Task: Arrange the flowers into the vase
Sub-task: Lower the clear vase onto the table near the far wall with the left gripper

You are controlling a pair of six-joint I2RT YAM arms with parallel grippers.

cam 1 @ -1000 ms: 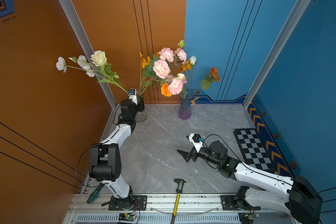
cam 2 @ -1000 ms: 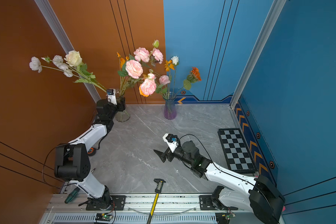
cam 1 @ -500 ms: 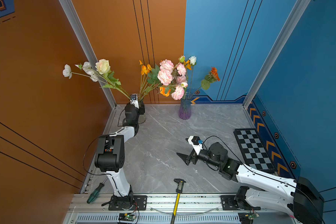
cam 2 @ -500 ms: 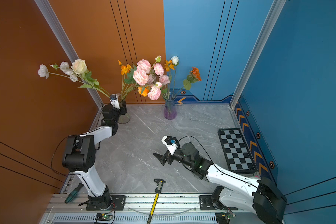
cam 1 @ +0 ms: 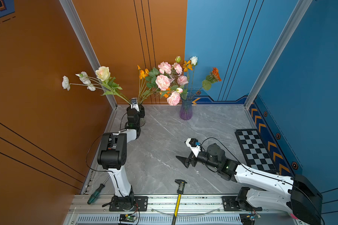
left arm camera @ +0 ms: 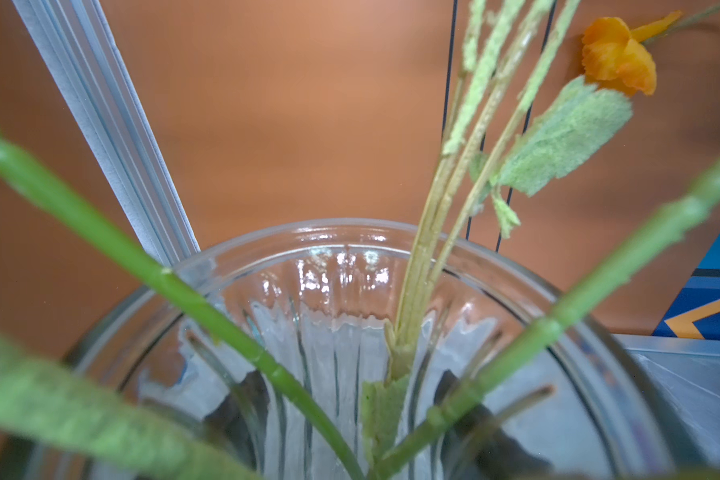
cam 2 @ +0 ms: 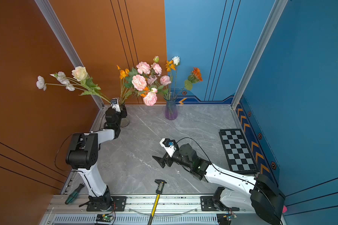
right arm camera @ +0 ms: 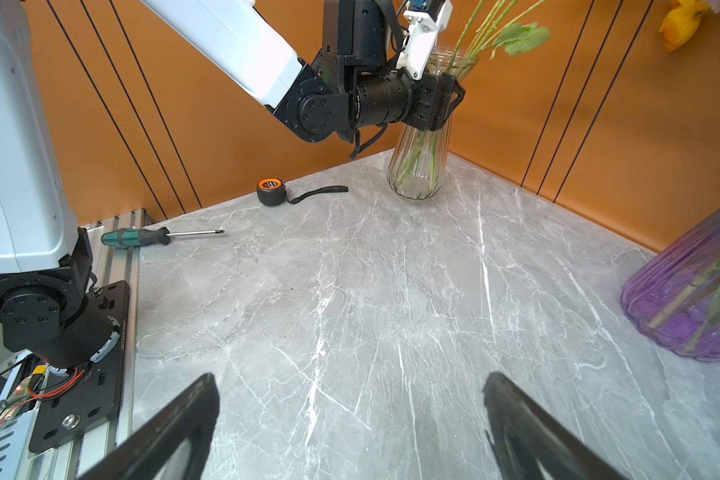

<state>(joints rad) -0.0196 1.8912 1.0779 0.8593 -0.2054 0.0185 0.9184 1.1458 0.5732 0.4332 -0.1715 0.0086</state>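
In a top view, L gripper sat at the neck of clear vase in back-left corner, its grip hidden by the wrist; flowers fanned out above. Purple vase stood upright nr back wall w/ more stems. R gripper hovered mid-table, jaws apart, empty. Caliper & screwdriver lay by front rail.

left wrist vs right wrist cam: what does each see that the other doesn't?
Left wrist only: the clear vase seen from above its rim, flower stems crossing inside.
Right wrist only: left gripper clasping that vase's neck, tape measure, screwdriver, purple vase, right gripper open over the table.
Both: the clear vase, its stems, the orange wall.
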